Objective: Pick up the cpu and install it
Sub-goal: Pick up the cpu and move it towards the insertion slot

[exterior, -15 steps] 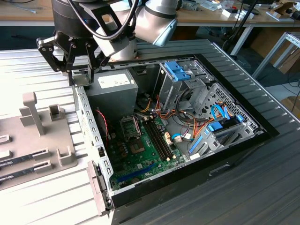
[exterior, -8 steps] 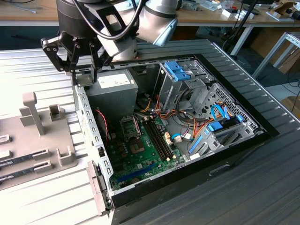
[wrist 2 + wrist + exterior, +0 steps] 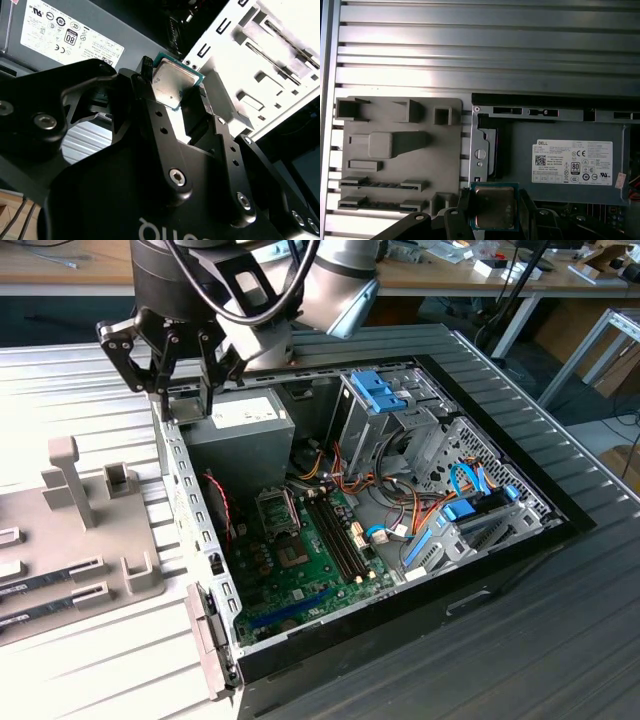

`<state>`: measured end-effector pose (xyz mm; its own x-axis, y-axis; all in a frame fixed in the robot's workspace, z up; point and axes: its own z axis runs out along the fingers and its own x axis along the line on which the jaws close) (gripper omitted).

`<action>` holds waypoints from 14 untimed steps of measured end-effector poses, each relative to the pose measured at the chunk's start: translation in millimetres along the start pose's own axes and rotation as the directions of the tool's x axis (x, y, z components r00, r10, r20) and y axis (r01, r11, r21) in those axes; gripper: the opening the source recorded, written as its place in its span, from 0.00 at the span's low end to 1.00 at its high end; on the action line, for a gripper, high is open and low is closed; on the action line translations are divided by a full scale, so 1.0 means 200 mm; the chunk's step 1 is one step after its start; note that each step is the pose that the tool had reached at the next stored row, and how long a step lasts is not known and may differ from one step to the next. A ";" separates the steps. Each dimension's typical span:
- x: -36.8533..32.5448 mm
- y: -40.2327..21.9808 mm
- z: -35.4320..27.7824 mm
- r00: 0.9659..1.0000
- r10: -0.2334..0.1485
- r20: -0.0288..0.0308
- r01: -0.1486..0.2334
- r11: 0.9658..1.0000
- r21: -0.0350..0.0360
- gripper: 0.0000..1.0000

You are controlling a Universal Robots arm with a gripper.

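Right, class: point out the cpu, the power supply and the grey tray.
cpu (image 3: 494, 207): first wrist view, silver lid.
power supply (image 3: 520, 150): first wrist view, bare grey face.
grey tray (image 3: 445, 162): first wrist view, flat base.

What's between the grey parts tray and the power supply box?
In the first wrist view, the computer case's metal wall stands between the tray and the power supply box. The gripper holds the cpu.
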<state>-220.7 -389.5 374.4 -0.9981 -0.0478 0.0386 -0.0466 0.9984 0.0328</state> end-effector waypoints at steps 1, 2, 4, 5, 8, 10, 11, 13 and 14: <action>-0.003 0.000 0.000 1.000 0.000 0.000 0.000 1.000 0.000 0.47; -0.006 0.000 0.000 1.000 0.000 0.000 0.000 1.000 0.000 0.47; -0.017 -0.001 0.000 1.000 0.000 0.000 0.000 1.000 0.000 0.47; -0.021 -0.001 0.001 1.000 0.000 0.000 0.000 1.000 0.000 0.47; -0.035 -0.002 0.001 1.000 0.000 0.000 0.000 1.000 0.000 0.47; -0.043 -0.002 0.001 1.000 0.000 0.000 0.000 1.000 0.000 0.47; -0.046 -0.002 0.001 1.000 0.000 0.000 0.000 1.000 0.000 0.47; -0.054 -0.003 0.002 1.000 0.000 0.000 0.000 1.000 0.000 0.47; -0.056 -0.003 0.002 1.000 0.000 0.000 0.000 1.000 0.000 0.47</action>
<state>-209.4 -389.5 373.6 -0.9981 -0.0478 0.0386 -0.0465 0.9984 0.0328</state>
